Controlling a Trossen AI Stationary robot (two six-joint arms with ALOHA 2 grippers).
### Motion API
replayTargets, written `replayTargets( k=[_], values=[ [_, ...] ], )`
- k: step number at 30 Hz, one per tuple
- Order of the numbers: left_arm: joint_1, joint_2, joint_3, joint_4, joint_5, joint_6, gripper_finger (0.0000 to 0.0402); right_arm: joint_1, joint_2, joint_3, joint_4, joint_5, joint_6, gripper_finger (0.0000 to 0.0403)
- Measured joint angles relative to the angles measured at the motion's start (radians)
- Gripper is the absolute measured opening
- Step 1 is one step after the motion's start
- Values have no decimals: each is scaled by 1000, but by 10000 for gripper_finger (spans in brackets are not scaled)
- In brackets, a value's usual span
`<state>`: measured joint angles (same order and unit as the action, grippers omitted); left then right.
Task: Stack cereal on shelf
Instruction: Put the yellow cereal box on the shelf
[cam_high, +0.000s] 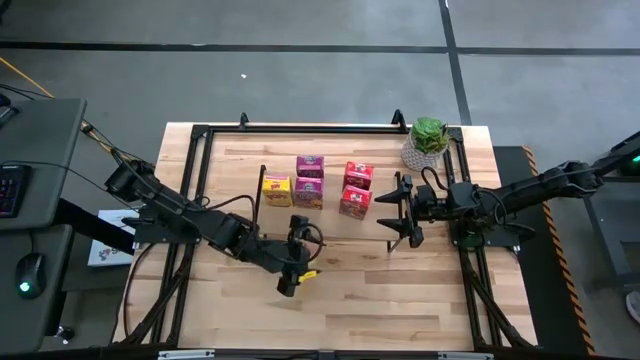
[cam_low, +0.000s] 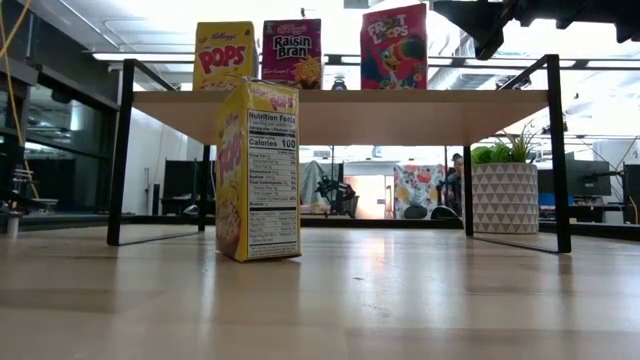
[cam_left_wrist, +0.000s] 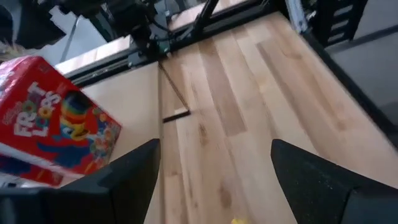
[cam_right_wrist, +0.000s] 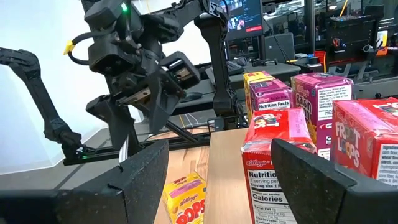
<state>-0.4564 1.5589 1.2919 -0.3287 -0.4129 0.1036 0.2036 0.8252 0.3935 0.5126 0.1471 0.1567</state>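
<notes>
The shelf (cam_high: 330, 196) stands mid-table with five cereal boxes on its wood top (cam_low: 400, 115): one yellow (cam_high: 277, 190), two magenta-pink (cam_high: 309, 180) and two red (cam_high: 356, 188). A second yellow box (cam_low: 258, 170) stands upright on the table in front of the shelf. My left gripper (cam_high: 290, 272) hovers open above that box, whose yellow top (cam_left_wrist: 236, 219) just shows between the fingers. In the right wrist view there is a clear gap between the left gripper (cam_right_wrist: 140, 81) and the box (cam_right_wrist: 185, 200). My right gripper (cam_high: 400, 215) is open at the shelf's right end, beside the red boxes (cam_right_wrist: 283, 155).
A potted green plant (cam_high: 428, 140) in a white pot stands at the table's far right corner, behind the right arm. The table's black frame (cam_high: 300, 127) runs along its edges. Bare wood lies along the near side (cam_high: 380, 310).
</notes>
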Motion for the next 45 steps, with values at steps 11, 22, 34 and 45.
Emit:
replayTargets(
  k=[11,22,34,45],
  values=[
    [-24,266,367,-572,35,171,296,0,0,0,0,10,-22,275],
    [-15,409,422,-694,91,301,296,0,0,0,-19,5,0,275],
    [48,413,422,-770,89,345,296,0,0,0,-20,2,0,275],
    [88,419,422,-770,149,385,296,0,0,0,-22,2,0,275]
  ],
)
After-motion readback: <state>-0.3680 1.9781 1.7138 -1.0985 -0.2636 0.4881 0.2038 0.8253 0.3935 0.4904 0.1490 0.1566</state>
